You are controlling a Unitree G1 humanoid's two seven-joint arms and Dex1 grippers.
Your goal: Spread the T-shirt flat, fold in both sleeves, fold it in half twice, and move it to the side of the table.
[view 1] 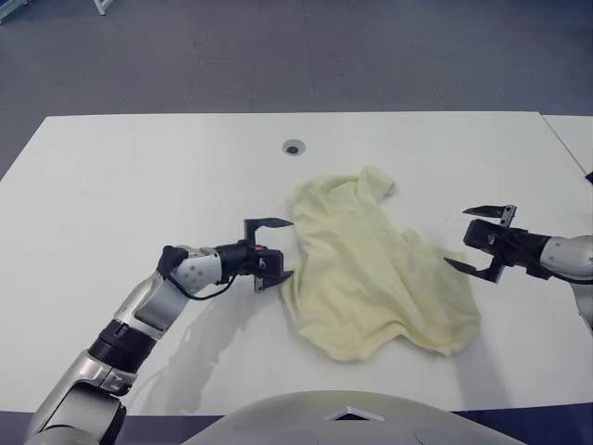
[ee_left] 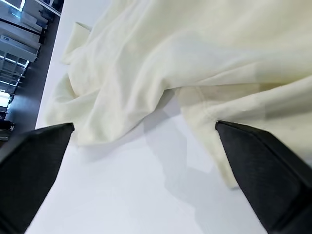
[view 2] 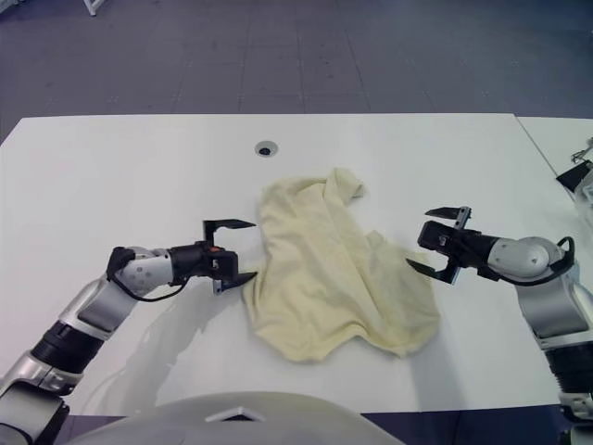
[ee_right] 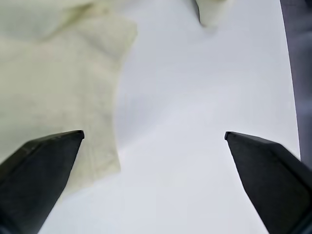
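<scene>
The pale yellow cotton T-shirt (view 1: 371, 269) is seen crumpled (not yet spread flat) on the white rectangular table (view 1: 120, 176), right of its middle, with its bunched nearest edge towards the table's near side. Slightly farther in, the left gripper (view 1: 289, 248) is held wide open at the shirt's left edge, one fingertip just beside the cloth, and nothing is gripped. The right gripper (view 1: 459, 237) is likewise spread wide and empty, just beside the shirt's right edge. The shirt's far end is rumpled into folds. Beyond it, a small round dark hole (view 1: 294, 146) is set in the table.
</scene>
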